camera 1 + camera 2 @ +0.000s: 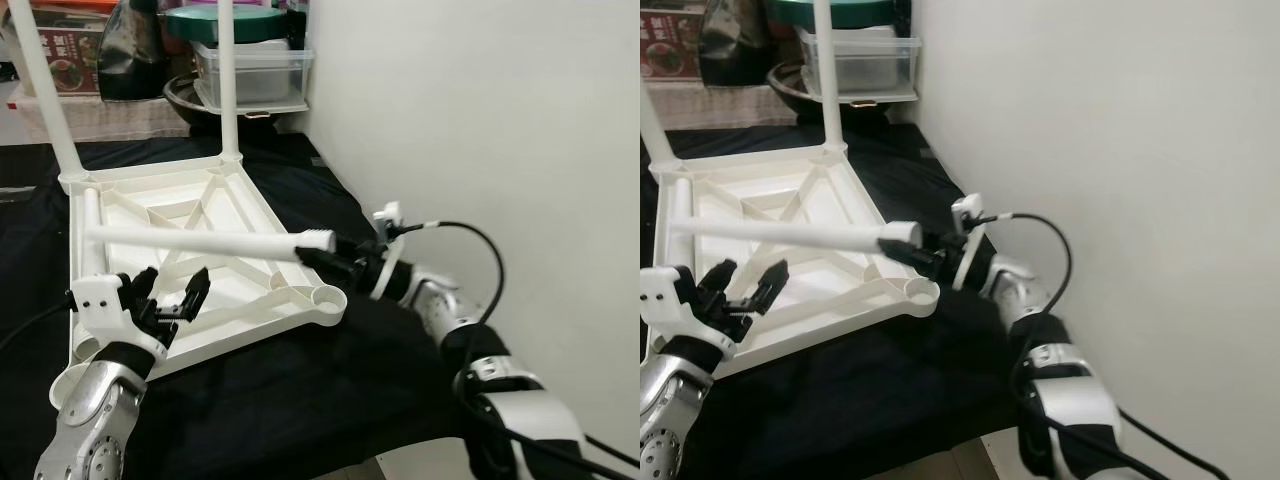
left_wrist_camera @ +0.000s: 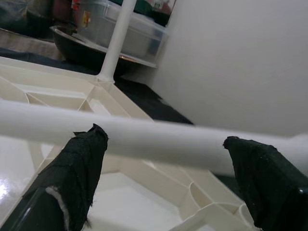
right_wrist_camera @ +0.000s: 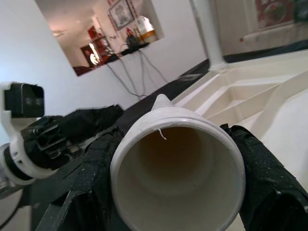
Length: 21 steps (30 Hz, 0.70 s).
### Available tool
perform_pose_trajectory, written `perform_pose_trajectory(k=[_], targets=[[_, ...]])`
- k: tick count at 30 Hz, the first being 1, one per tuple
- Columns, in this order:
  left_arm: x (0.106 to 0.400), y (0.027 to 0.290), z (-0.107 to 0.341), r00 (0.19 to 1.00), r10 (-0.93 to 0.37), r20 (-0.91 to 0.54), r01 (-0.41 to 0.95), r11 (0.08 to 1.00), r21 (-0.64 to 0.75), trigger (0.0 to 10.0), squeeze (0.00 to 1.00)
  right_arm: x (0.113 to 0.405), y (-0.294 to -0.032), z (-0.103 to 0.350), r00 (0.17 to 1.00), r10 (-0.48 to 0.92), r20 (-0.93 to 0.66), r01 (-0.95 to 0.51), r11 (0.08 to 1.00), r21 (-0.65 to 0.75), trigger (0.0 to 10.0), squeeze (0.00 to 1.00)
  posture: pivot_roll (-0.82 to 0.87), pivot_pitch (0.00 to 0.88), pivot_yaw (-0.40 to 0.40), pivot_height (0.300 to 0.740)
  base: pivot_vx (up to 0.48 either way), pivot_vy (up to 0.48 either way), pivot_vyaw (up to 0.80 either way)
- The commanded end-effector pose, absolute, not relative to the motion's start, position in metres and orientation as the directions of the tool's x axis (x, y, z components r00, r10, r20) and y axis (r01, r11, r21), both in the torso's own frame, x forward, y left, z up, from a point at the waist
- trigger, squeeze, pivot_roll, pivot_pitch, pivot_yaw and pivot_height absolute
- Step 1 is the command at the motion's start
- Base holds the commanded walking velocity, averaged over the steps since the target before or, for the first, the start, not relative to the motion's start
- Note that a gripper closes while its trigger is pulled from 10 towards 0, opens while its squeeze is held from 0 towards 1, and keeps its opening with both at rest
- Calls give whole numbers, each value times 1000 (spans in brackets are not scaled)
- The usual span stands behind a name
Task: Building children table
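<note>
1. Loose white table leg (image 1: pixel 200 242) held level above the upturned tabletop (image 1: pixel 240 200); threaded end by the empty corner socket (image 1: pixel 325 297).
2. Right gripper (image 1: pixel 335 255) is clamped on that threaded end.
3. Left gripper (image 1: pixel 172 300), fingers spread wide, holding nothing, below the leg's middle.
4. Risk: grip covers the thread, so seating may jam or cross-thread; the long free end could sag.

Clear plastic bin (image 1: pixel 250 72), green lid (image 1: pixel 228 24), black cloth (image 1: pixel 300 400).

Glossy white plastic tabletop (image 1: pixel 240 215) & leg (image 1: pixel 200 243); matt black cloth (image 1: pixel 300 400).
</note>
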State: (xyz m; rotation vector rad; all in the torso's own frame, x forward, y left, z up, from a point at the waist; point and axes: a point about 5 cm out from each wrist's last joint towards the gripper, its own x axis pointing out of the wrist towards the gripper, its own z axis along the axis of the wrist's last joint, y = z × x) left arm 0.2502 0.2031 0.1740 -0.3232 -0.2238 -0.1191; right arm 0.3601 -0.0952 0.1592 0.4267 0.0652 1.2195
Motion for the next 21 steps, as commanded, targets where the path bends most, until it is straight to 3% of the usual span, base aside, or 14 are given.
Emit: perform_pose_trajectory(k=[1,9,12,17,21], targets=[[251,204,176,968,-72,242,157,923,-352,10000,0,358,-96,161,359,904,233,-890,257,376,0,0,174,0,-97,740,0,0,0],[256,197,184,958,-60,279,194,854,-483,10000,0,354,-93,156,437,845,310,-841,262,473,0,0,171,0,-96,740,0,0,0],[259,184,190,946,-65,318,262,730,-632,10000,0,360,-93,156,555,752,356,-762,287,581,0,0,167,0,-102,740,0,0,0],[260,177,193,940,-72,334,295,665,-686,10000,0,359,-90,157,574,727,376,-746,275,607,0,0,164,0,-103,740,0,0,0],[260,177,199,929,-50,367,331,557,-762,10000,0,357,-87,158,578,707,406,-734,233,638,0,0,165,0,-105,740,0,0,0]])
